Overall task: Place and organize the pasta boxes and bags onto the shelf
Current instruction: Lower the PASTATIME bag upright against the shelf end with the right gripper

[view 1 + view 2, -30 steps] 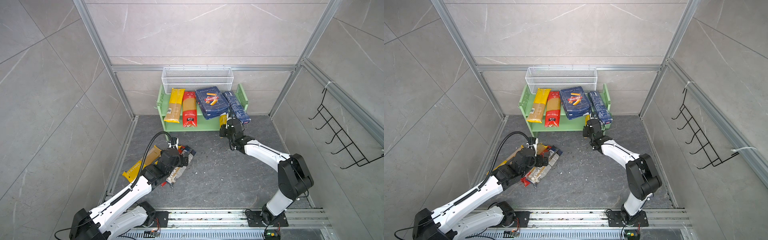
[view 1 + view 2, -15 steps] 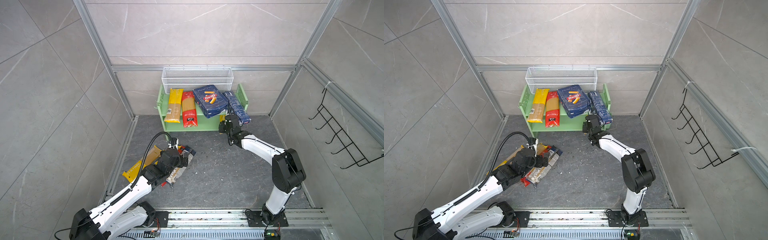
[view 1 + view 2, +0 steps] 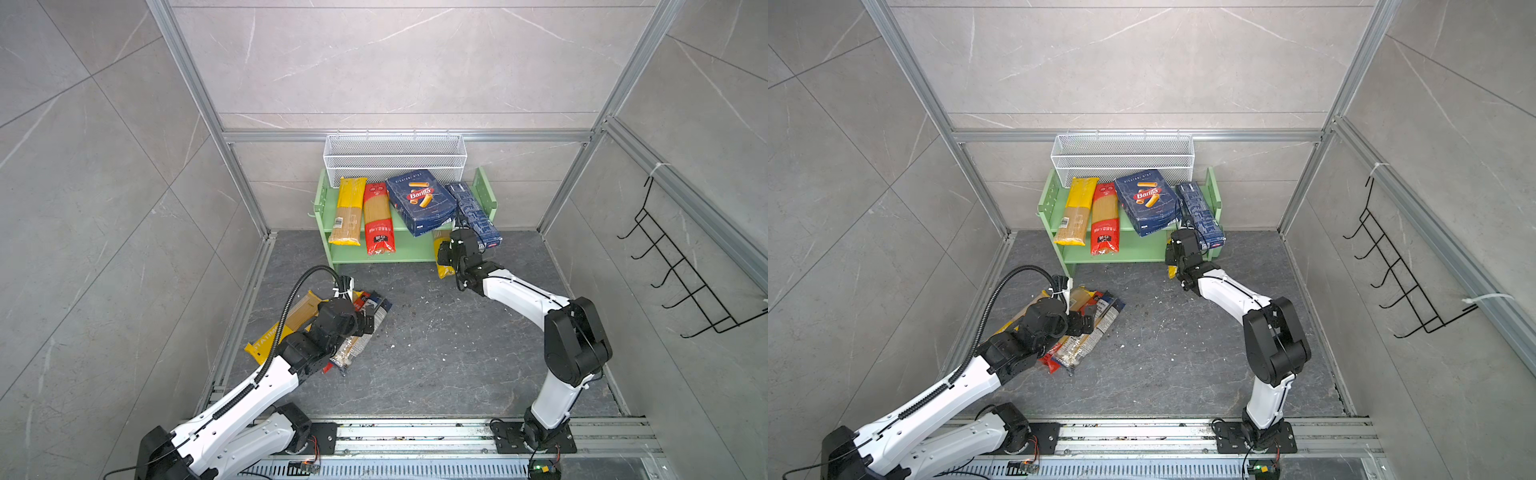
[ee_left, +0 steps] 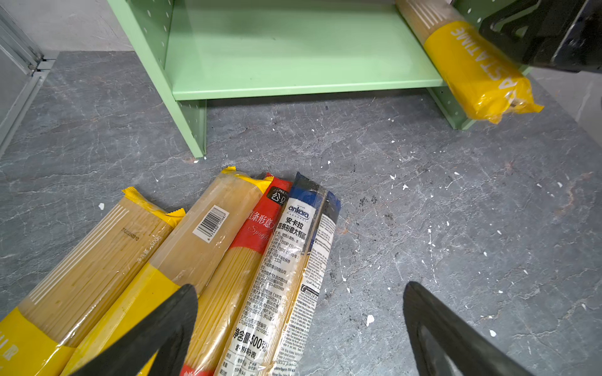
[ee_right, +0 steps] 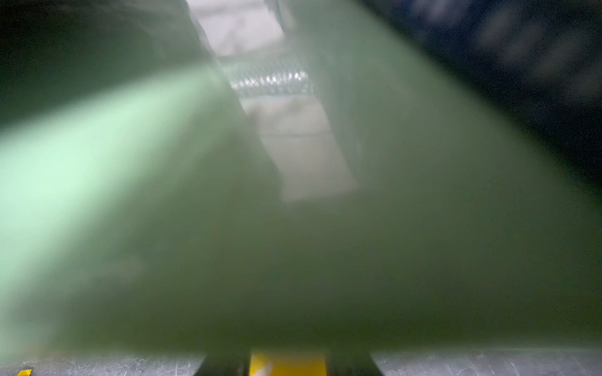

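The dark stone floor (image 3: 415, 353) of the tiled cell carried the green shelf (image 3: 374, 254) against the back wall. On its upper board lay a yellow bag (image 3: 349, 212), a red bag (image 3: 378, 220), the wide Barilla box (image 3: 419, 203) and the narrow box (image 3: 476, 216), the last jutting over the front edge.

Over the past second the right arm had stretched toward the shelf, then stopped at the PASTATIME packet (image 3: 443, 268) in the lower tier, while the left arm had not moved. That delivery looked nearly finished. The right gripper (image 3: 456, 249) sat over the packet's near end, but whether it gripped or had begun to let go could not be told.

In both top views only the packet's yellow tail showed below the upper board. The left wrist view gave the rest: the packet (image 4: 469, 65) lay along the right side of the lower board, its end overhanging the front edge. The right wrist view was a green blur with a sliver of yellow low down.

The left gripper (image 4: 301, 286) hung with jaws spread wide and empty over four packets (image 4: 202, 234) left on the floor, apparently the next to go.
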